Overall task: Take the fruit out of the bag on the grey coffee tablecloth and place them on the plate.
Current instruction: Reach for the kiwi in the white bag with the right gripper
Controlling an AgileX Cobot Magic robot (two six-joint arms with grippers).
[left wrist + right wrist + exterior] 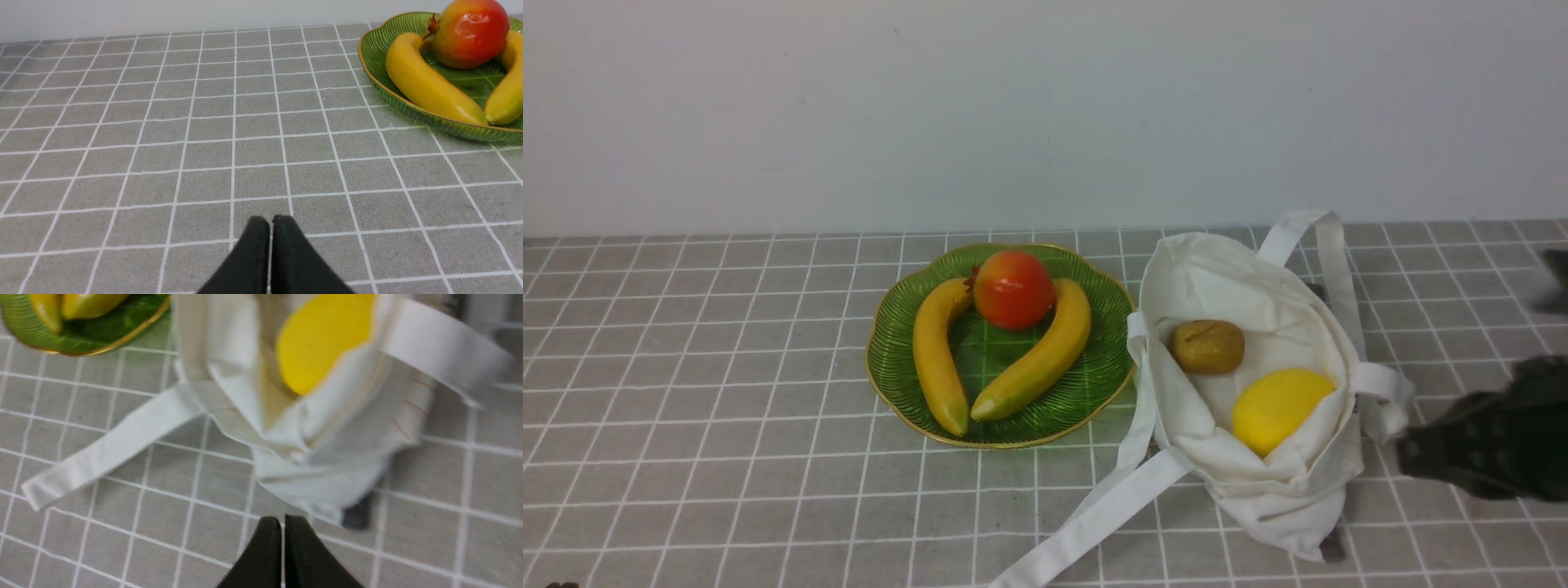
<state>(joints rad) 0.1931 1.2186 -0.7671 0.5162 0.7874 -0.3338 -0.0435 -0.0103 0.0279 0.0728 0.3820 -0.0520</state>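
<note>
The off-white tote bag (1250,294) lies open on the grey checked tablecloth (727,392), right of the green glass plate (894,359). Inside the bag lie an olive-brown kiwi (1208,346) and a bright yellow lemon (1279,408). The lemon (322,339) and the bag (327,457) also show in the right wrist view. My right gripper (282,521) is shut and empty, just short of the bag's near edge; its arm (1494,441) enters blurred from the right. My left gripper (271,221) is shut and empty over bare cloth, left of the plate (376,49).
Two bananas (935,351) and a round red-orange fruit (1014,289) lie on the plate. Long white straps (1094,506) trail from the bag toward the front edge, and another strap (1327,245) loops behind it. A dark object (1331,547) pokes out under the bag.
</note>
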